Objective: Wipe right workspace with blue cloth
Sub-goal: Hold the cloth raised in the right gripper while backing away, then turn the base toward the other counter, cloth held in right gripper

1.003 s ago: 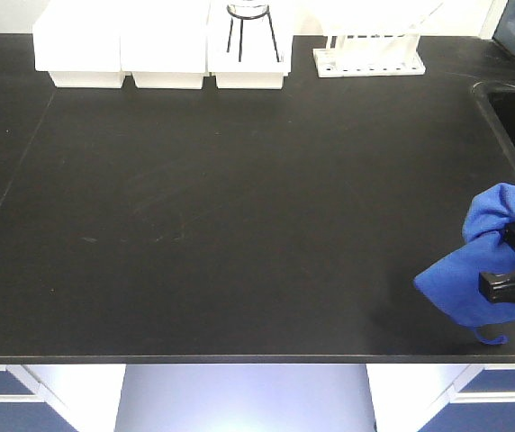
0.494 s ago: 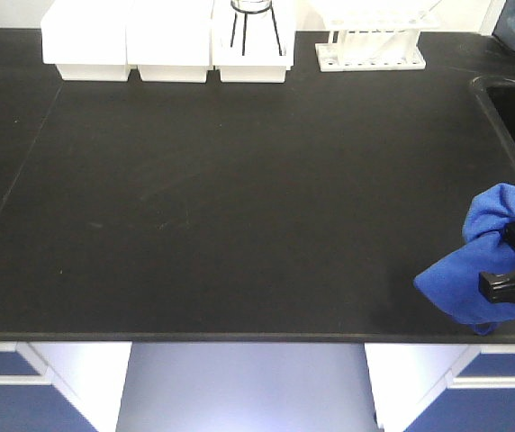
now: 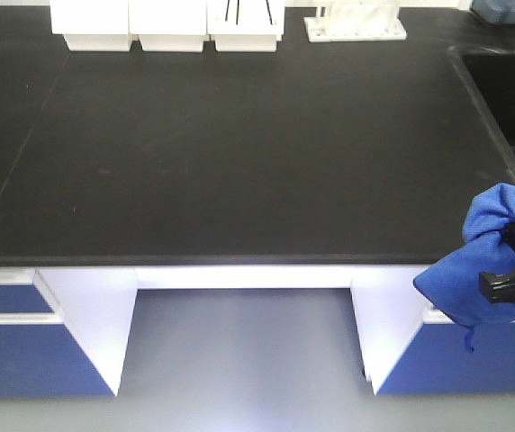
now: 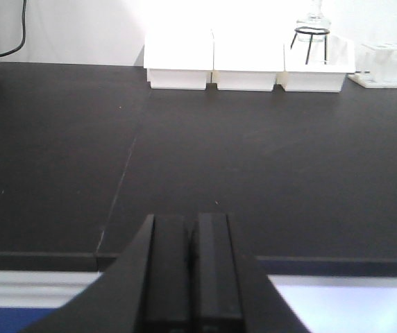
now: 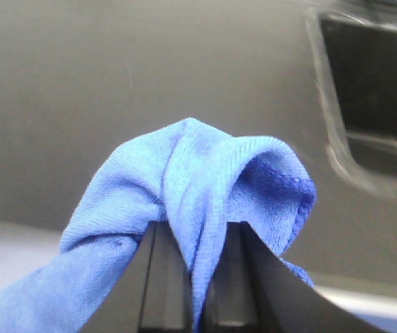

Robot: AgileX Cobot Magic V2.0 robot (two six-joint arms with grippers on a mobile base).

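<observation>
The right gripper [image 5: 197, 239] pinches a bunched fold of the soft, fuzzy blue cloth [image 5: 191, 173], which hangs in the air off the matte black desk's [image 3: 239, 153] front right edge, while the left gripper [image 4: 192, 229] has its flat black jaws pressed together, empty.

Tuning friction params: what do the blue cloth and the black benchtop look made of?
Blue cloth: microfibre-like textile, matte; fine looped nap and stitched hem show. Black benchtop: hard, smooth slab, matte with faint sheen, thin seam line; possibly resin or laminate, can't tell.
</observation>
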